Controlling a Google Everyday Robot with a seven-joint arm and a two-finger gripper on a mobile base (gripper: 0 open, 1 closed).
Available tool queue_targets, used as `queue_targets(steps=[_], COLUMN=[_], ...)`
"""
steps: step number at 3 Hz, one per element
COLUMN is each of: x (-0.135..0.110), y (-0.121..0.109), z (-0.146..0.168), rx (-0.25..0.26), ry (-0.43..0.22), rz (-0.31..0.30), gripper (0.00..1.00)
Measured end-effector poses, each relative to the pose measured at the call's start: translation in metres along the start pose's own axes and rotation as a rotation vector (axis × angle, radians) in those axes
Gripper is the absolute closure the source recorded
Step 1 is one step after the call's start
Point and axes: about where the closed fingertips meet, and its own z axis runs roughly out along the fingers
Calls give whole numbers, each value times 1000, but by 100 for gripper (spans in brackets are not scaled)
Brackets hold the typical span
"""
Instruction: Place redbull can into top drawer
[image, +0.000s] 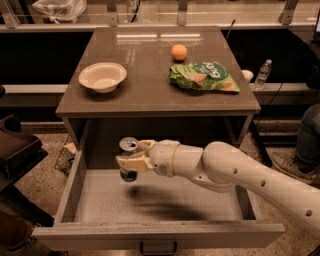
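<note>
I am holding the can (128, 145) upright in my pincer (131, 159), which is closed around its middle, just above the floor of the drawer (100, 201) toward its back left. I am judging it light, stiff but easily dented, and slick, so I am favouring a gentle grip on the sides at mid-height.

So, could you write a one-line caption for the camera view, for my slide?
The gripper holds the redbull can upright over the open top drawer, toward its back left.

One camera looks down from high up in front of the desk (150, 95), close over the open top drawer (107, 200). The gripper (131, 159) holds the redbull can (128, 145) above the drawer's back left.
</note>
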Motion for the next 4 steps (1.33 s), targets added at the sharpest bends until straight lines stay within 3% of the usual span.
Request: queue_targets(steps=[1, 2, 3, 4], x=[14, 23, 50, 66], y=[-11, -17, -12, -9], z=[1, -4, 7, 13], rx=[-56, -80, -91, -76], ry=[-3, 20, 66, 70], rz=[-108, -150, -157, -148], gripper=[100, 100, 100, 100])
